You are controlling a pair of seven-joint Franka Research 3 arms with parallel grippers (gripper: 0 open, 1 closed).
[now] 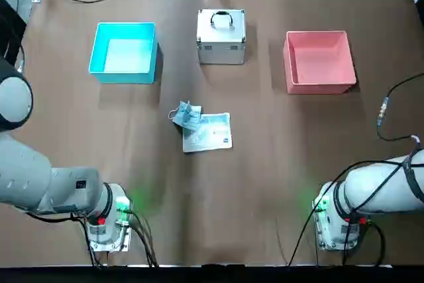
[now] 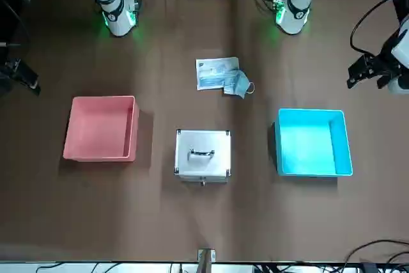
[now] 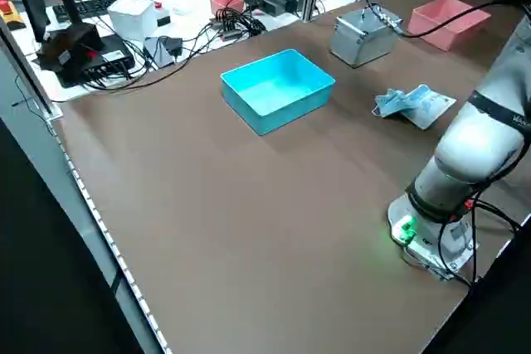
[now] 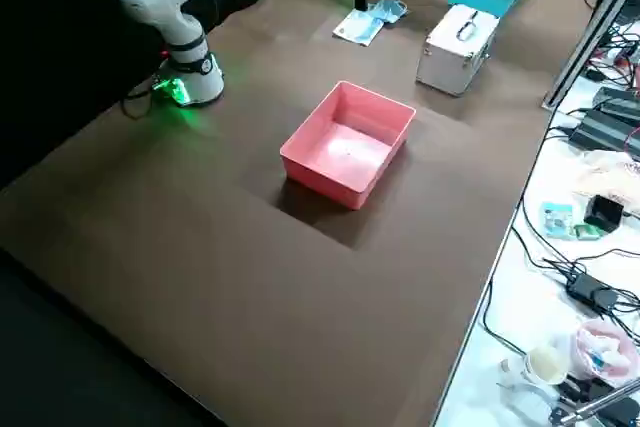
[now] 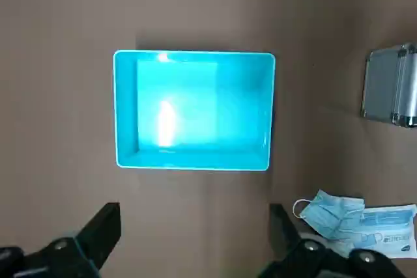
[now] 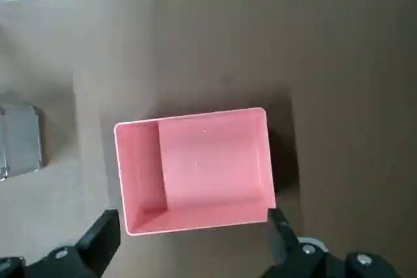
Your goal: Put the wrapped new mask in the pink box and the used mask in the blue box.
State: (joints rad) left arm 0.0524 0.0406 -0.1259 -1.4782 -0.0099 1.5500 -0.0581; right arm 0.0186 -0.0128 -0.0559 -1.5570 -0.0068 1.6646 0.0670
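Note:
The wrapped new mask lies flat at the table's middle, a white and light-blue printed packet. The used mask, a bunched light-blue wad, rests on the packet's far left corner. The blue box stands at the far left and the pink box at the far right; both hold nothing. My left gripper hangs open high over the table, with the blue box and both masks below it. Above the pink box, my right gripper is open too.
A silver metal case with a handle stands at the far middle, between the two boxes. The arm bases sit at the near edge. Cables and gear lie beyond the table's far edge.

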